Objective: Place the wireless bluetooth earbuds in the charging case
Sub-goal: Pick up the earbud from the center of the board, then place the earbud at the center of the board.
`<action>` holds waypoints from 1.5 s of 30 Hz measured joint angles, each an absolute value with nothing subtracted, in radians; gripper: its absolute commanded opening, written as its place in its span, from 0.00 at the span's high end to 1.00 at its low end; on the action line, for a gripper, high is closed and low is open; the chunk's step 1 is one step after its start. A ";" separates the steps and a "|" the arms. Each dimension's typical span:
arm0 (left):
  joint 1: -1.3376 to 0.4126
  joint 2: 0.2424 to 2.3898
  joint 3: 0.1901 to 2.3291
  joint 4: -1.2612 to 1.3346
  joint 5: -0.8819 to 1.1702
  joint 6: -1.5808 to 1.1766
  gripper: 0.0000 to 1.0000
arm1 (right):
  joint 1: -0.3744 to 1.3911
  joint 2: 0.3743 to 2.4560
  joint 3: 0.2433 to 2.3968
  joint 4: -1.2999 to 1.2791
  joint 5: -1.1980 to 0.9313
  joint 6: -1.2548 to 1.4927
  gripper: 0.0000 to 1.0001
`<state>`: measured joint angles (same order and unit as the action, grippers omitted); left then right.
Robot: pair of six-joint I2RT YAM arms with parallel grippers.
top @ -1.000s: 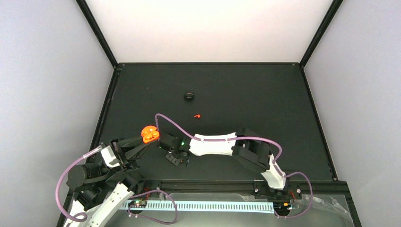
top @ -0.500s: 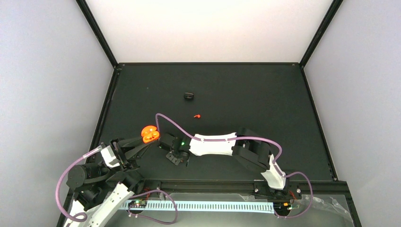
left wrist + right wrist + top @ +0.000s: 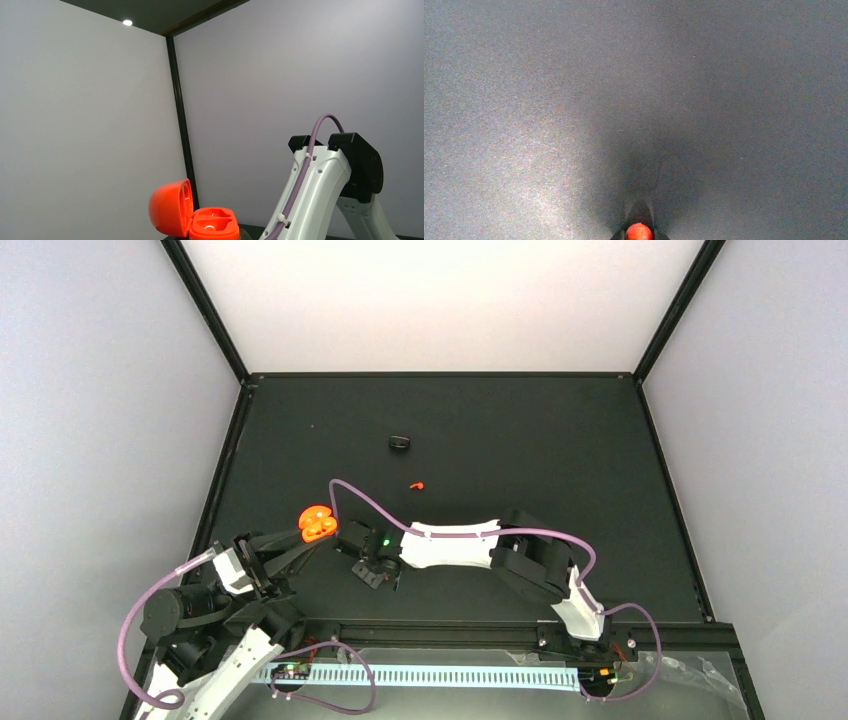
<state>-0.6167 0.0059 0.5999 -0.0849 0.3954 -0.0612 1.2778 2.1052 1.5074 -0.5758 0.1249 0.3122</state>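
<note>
The charging case (image 3: 318, 524) is a red-orange clamshell, held open in my left gripper (image 3: 305, 537) just above the table's left part. In the left wrist view its lid (image 3: 169, 208) stands up on the left, and its base (image 3: 215, 227) shows two empty hollows. My right gripper (image 3: 372, 574) is right of the case, pointing down, and is shut on one red-orange earbud (image 3: 639, 232) above the black table. The other earbud (image 3: 417, 485) lies on the table, further back and to the right of the case.
A small black lump (image 3: 400, 442) lies on the black table (image 3: 520, 450) towards the back. The right arm's white link (image 3: 450, 546) and purple cable (image 3: 350, 495) stretch across the near middle. Black frame posts and pale walls stand round the table.
</note>
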 measured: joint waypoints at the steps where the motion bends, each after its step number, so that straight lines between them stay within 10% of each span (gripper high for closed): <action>1: -0.617 0.006 0.600 -0.085 0.395 -0.061 0.98 | 1.278 2.105 1.507 -0.576 0.126 0.312 0.89; 45: -0.617 0.006 0.506 -0.013 0.408 -0.103 0.98 | 1.076 1.794 1.091 -0.469 0.174 0.380 0.87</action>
<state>-0.6167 0.0063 0.5056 -0.0132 0.4080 -0.1032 1.0763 1.7939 1.0908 -0.4694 0.1738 0.3801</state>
